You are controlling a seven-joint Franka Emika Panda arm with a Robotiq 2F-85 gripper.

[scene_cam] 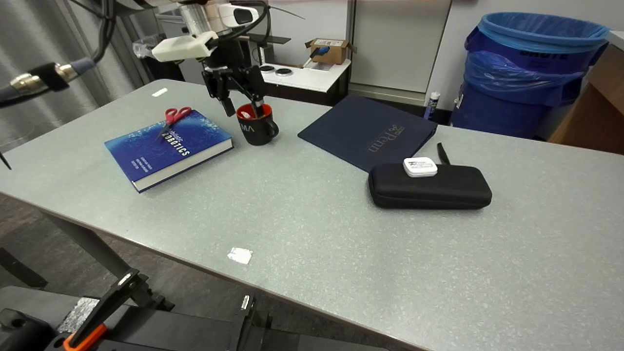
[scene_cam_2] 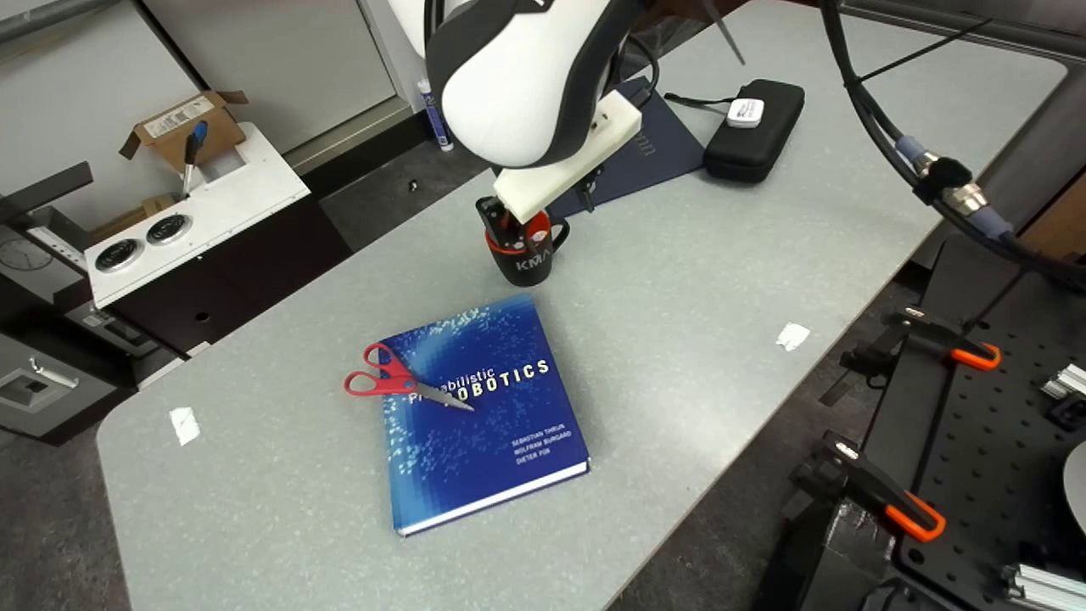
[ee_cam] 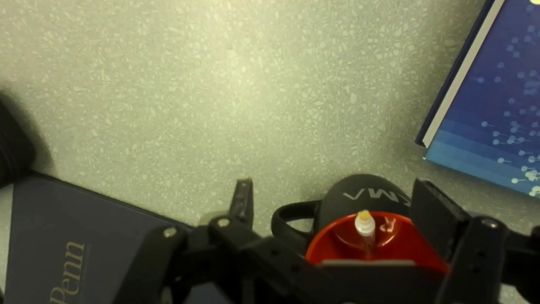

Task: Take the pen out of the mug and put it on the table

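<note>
The mug (scene_cam: 258,132) stands upright on the light grey table (scene_cam: 292,219), black outside and red inside, with pale letters. It also shows in an exterior view (scene_cam_2: 526,270) and the wrist view (ee_cam: 363,192). The pen (ee_cam: 365,223) stands in the mug, its white, yellow-tipped end leaning near the rim on the lettered side; its lower part is hidden. A small white end shows inside the mug in both exterior views. My gripper (ee_cam: 335,190) is open, its fingers apart on either side of the mug's mouth, holding nothing. In an exterior view one finger overlaps the mug's opening.
A blue book (scene_cam: 168,146) with red scissors (scene_cam: 175,117) on it lies beside the mug. A navy folder (scene_cam: 370,131) lies on the handle side. A black case (scene_cam: 429,187) carries a small white box (scene_cam: 420,166). White scraps (scene_cam: 240,255) lie on the table.
</note>
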